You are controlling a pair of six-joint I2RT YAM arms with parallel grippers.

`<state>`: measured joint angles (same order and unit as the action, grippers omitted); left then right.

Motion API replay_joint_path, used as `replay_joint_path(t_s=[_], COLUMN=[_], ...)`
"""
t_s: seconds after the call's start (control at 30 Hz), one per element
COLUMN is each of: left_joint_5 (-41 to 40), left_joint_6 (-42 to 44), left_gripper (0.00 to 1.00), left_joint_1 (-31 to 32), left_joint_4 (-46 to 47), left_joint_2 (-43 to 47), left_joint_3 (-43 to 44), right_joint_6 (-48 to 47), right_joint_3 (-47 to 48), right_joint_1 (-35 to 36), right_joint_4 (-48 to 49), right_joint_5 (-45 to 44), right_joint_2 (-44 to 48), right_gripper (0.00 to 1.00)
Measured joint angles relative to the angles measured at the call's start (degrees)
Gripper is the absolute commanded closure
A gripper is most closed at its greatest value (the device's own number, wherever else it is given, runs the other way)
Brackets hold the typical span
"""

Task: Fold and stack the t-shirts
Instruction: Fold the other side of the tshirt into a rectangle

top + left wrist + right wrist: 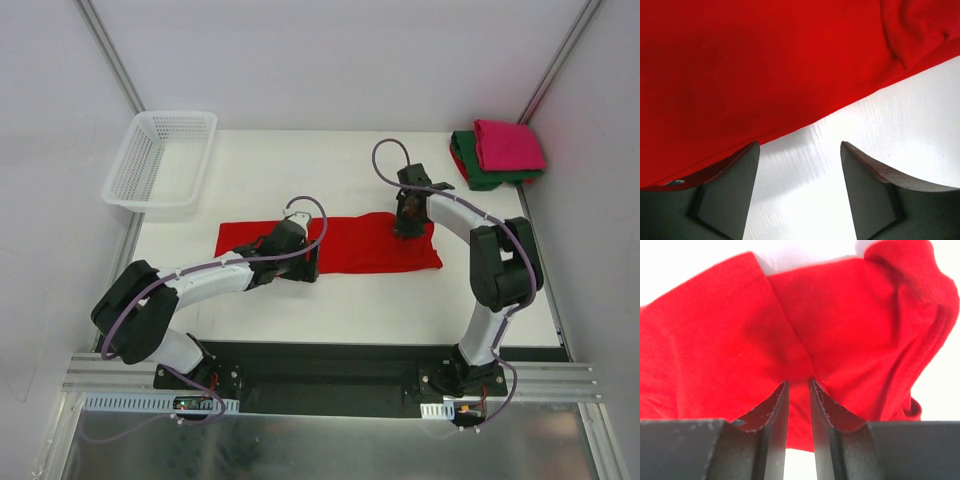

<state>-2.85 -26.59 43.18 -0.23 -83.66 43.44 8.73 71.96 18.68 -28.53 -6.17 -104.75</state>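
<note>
A bright red t-shirt [360, 245] lies folded into a long strip across the middle of the table. My left gripper [308, 262] is low at the strip's near edge. In the left wrist view it [800, 145] stands open over bare table, with the red cloth [765, 65] just beyond the tips and touching the left fingertip. My right gripper [407, 228] is on the strip's right part. In the right wrist view it [799, 382] is slightly open over the red cloth [715, 340]. A folded magenta-pink t-shirt [508, 143] lies on a folded dark green one [475, 172] at the back right corner.
A white mesh basket [175, 116] stands at the back left, overhanging the table's edge. Grey walls close in the table on three sides. The black base plate [330, 360] carrying both arms runs along the near edge.
</note>
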Motion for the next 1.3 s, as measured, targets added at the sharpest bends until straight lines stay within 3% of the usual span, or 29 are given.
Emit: replay_joint_path(t_s=[0.17, 0.27, 0.3, 0.4, 0.77, 1.0, 1.3], left_joint_5=[-1.33, -2.23, -2.34, -2.64, -5.09, -5.35, -5.57], left_joint_6=[-1.18, -1.77, -1.92, -2.32, -1.18, -1.18, -0.81], left_gripper=[0.53, 0.7, 0.81, 1.0, 1.0, 1.0, 1.0], left_joint_1=[0.0, 0.0, 0.0, 0.0, -0.94, -3.96, -7.3], left_joint_4=[-0.7, -1.11, -1.44, -2.25, -2.58, -4.09, -7.85], left_joint_2=[-0.35, -1.62, -2.1, -2.86, -4.26, -8.39, -15.21], left_joint_3=[-0.09, -0.02, 0.09, 0.59, 5.14, 5.68, 12.87], right_joint_6=[-0.24, -0.31, -0.37, -0.48, -0.68, -0.9, -1.18], right_joint_3=[0.68, 0.68, 0.68, 0.63, 0.55, 0.5, -0.17], right_joint_1=[0.02, 0.13, 0.2, 0.42, 0.68, 1.22, 2.21], right_joint_4=[0.11, 0.11, 0.11, 0.11, 0.11, 0.07, 0.2], right_joint_5=[0.0, -0.02, -0.02, -0.09, -0.26, -0.7, -0.9], right_joint_2=[-1.4, -1.62, -1.62, -1.62, -2.47, -2.8, -2.78], right_gripper=[0.74, 0.74, 0.74, 0.74, 0.75, 0.75, 0.75])
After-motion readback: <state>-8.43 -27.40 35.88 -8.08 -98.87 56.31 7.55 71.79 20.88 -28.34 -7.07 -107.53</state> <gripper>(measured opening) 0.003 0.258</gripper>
